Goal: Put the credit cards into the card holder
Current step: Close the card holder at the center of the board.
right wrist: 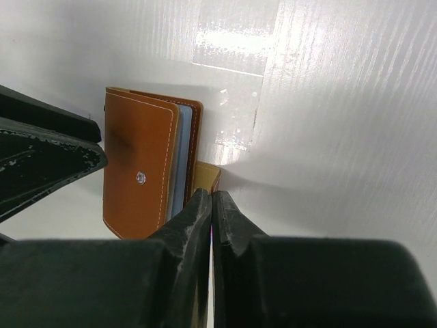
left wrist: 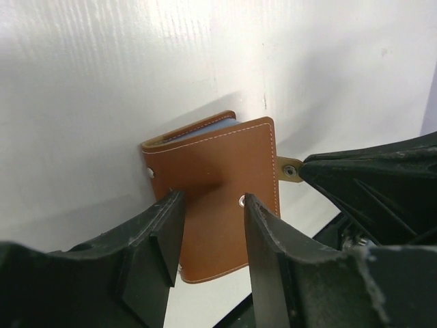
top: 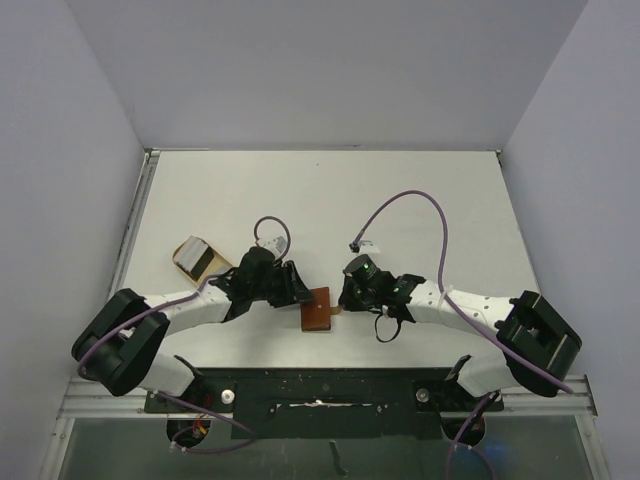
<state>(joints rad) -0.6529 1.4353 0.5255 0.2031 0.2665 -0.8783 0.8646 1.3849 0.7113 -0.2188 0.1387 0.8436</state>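
Note:
The card holder (top: 318,308), a brown leather wallet with a snap stud, lies folded shut on the table between the two arms. A pale blue layer (right wrist: 176,164) shows between its covers; I cannot tell whether that is credit cards or lining. My left gripper (left wrist: 212,198) hangs open just over the wallet's cover (left wrist: 218,171), one finger on either side of its near half, gripping nothing. My right gripper (right wrist: 212,195) is shut, its tips right at the wallet's small tan strap tab (right wrist: 207,176); whether the tab is pinched I cannot tell.
A tan rounded dish (top: 200,257) with a grey flat piece in it sits behind the left arm. A purple cable with a small plug (top: 358,245) loops over the table behind the right arm. Grey walls close in on three sides.

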